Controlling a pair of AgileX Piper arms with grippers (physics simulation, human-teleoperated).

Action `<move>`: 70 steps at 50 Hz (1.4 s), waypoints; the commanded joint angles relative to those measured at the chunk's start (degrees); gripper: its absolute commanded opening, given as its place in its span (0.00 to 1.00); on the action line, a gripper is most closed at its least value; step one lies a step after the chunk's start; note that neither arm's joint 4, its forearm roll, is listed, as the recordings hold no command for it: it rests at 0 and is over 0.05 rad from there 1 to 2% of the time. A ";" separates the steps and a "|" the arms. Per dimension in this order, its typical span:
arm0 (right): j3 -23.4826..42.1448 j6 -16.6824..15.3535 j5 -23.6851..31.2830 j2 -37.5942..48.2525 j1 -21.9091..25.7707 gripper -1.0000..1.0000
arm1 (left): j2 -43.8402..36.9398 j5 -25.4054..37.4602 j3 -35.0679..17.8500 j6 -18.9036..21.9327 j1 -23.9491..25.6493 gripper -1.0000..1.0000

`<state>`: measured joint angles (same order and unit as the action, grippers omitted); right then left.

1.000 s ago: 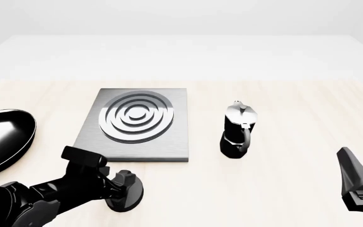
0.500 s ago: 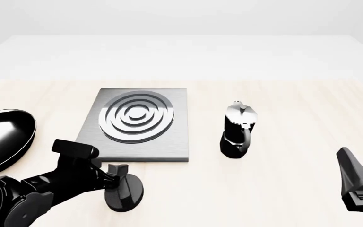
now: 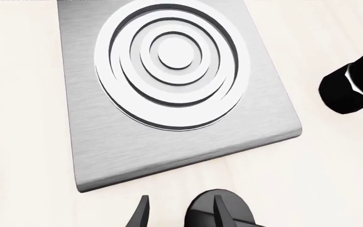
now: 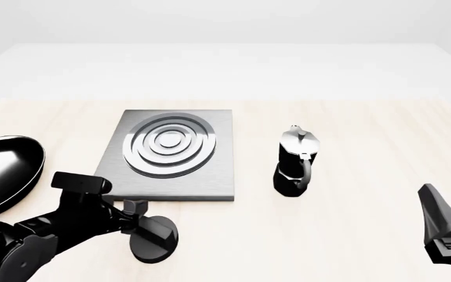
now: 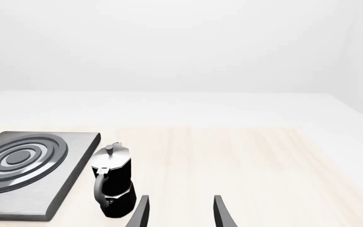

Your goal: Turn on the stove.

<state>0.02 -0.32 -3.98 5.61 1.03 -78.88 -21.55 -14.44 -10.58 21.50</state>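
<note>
The stove [image 4: 171, 154] is a flat brushed grey slab with raised oval rings, left of centre on the table; it fills the left wrist view [image 3: 175, 85]. Its black round knob [image 4: 155, 238] stands apart on the table in front of the slab. My left gripper [image 4: 135, 210] is open and hovers just above the knob's left rear edge. In the left wrist view the gripper [image 3: 181, 215] holds nothing, and the knob [image 3: 232, 215] lies mostly behind one finger. My right gripper [image 4: 438, 220] is open and empty at the right front, as the right wrist view [image 5: 180, 213] also shows.
A black and silver moka pot [image 4: 296, 161] stands right of the stove, also in the right wrist view [image 5: 112, 182]. A glossy black frying pan [image 4: 2, 173] lies at the left edge beside my left arm.
My left gripper has drawn left and back off the top of the knob, leaving more of the knob uncovered. The right arm, stove and moka pot have not moved.
</note>
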 commanded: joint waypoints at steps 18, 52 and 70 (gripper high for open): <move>0.01 -0.39 0.70 -1.01 0.20 1.00 | 12.20 8.71 1.24 1.01 -3.82 1.00; 0.03 -0.40 2.07 -3.04 0.54 1.00 | 38.41 30.49 0.52 2.20 -7.92 1.00; 0.10 -0.42 2.87 -4.35 0.65 1.00 | 54.91 41.82 1.76 2.34 -6.90 1.00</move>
<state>0.08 -0.72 -1.56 1.95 1.61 -33.37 13.36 -12.87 -8.12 14.00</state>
